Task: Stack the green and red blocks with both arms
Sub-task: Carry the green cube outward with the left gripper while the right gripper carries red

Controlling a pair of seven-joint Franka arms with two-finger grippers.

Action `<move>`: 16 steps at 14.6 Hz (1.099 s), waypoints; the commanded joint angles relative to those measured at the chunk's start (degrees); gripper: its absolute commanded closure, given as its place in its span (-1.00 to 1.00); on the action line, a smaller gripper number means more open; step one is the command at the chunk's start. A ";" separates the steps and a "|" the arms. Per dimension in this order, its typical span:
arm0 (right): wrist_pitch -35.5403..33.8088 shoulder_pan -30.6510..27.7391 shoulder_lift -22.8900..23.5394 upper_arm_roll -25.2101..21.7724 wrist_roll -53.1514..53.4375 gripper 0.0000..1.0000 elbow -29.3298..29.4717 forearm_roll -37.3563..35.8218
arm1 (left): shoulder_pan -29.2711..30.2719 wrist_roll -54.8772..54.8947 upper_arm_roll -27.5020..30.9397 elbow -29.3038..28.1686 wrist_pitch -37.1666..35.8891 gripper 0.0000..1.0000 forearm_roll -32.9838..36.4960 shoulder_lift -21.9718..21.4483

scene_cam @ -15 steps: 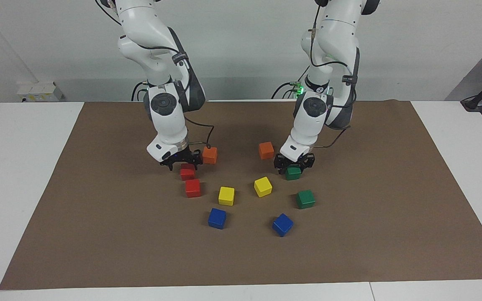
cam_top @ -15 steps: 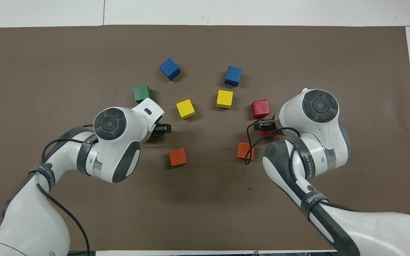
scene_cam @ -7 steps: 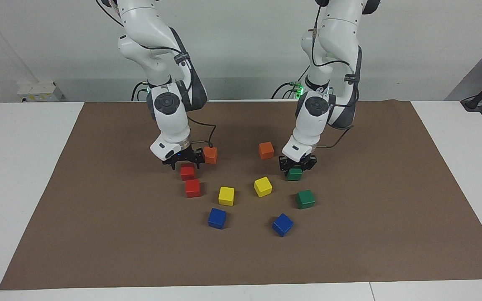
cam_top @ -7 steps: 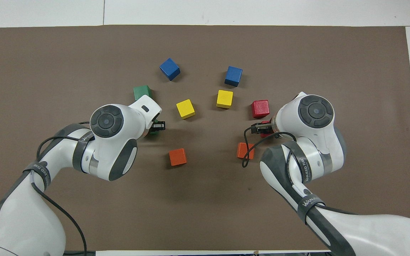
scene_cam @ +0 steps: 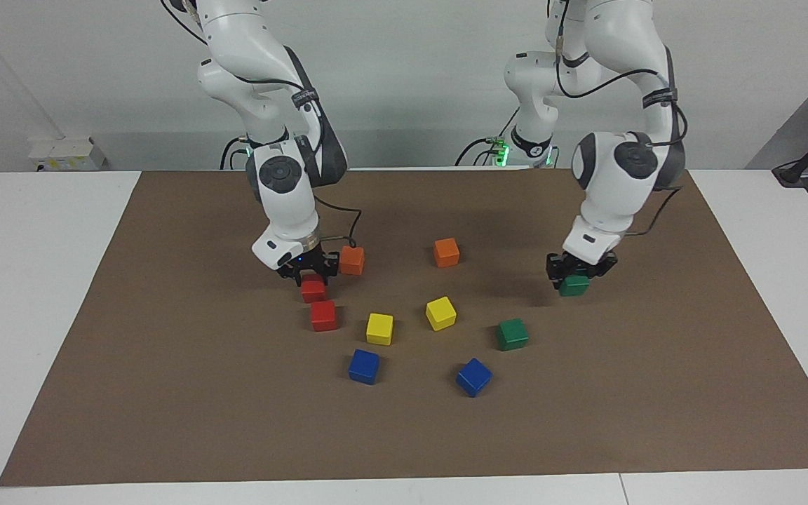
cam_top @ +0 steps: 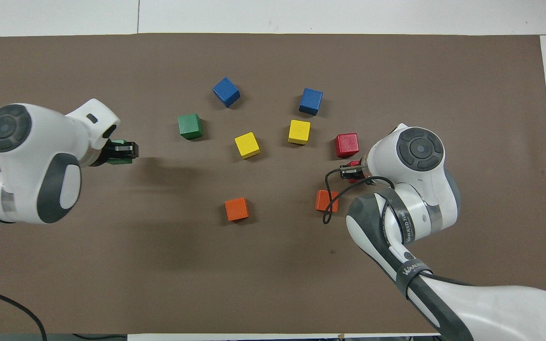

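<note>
Left gripper grips green block over open mat

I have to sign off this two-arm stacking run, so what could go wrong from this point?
1. The left pincer holds a green block by its upper part only; on the way across the mat it might slip or twist.
2. The right pincer is closing on a red block on the mat, close to the other red block; without enough lift it may knock that one instead of landing on it.
3. An orange block sits beside the right pincer and could get bumped.
</note>
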 commanded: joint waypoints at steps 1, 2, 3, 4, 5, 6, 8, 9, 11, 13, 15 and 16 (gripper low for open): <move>-6.78 -1.27 -0.83 -0.13 -0.38 1.00 4.70 0.45 | 8.11 7.53 -0.86 -1.49 -0.41 1.00 0.70 -0.82; -10.12 -2.41 -1.18 -0.22 -2.13 1.00 7.59 0.53 | 10.05 8.76 -0.78 -1.67 -0.41 1.00 0.70 -0.82; -13.55 -3.99 -1.70 -0.31 -4.59 1.00 10.76 0.45 | 11.98 9.99 -0.77 -2.10 -0.23 1.00 0.70 -0.82; -15.84 -5.83 -1.80 -0.22 -7.22 1.00 13.66 0.44 | 13.83 11.14 -0.77 -2.72 0.20 1.00 0.70 -0.82; -17.43 -7.68 -1.62 -0.22 -10.29 1.00 16.21 0.44 | 15.16 12.02 -0.77 -3.07 0.30 1.00 0.70 -0.82; -18.06 -9.44 -1.45 -0.31 -13.89 1.00 18.15 0.44 | 15.86 12.11 -0.69 -3.94 0.82 1.00 0.62 -0.73; -17.98 -13.83 -1.18 -0.31 -20.31 1.00 19.75 0.44 | 17.19 12.29 -0.69 -5.79 3.62 1.00 0.70 -0.47; -17.80 -16.29 -1.10 -0.31 -23.04 1.00 19.75 0.44 | 17.36 12.29 -0.69 -6.49 5.11 1.00 0.70 -0.12; -17.80 -19.81 -1.10 -0.31 -26.22 1.00 19.49 0.44 | 18.33 13.69 -0.69 -7.38 6.88 1.00 0.70 0.93; -16.66 -21.84 -1.27 -0.31 -26.67 1.00 17.83 0.53 | 18.33 14.57 -0.69 -7.29 8.11 1.00 0.70 2.25; -13.95 -23.25 -1.27 -0.22 -26.41 1.00 15.11 0.71 | 18.42 16.68 -0.69 -7.38 10.65 1.00 0.70 4.35; -12.45 -23.69 -1.27 -0.22 -26.41 1.00 13.53 0.71 | 18.51 16.77 -0.77 -7.38 11.54 1.00 0.70 5.06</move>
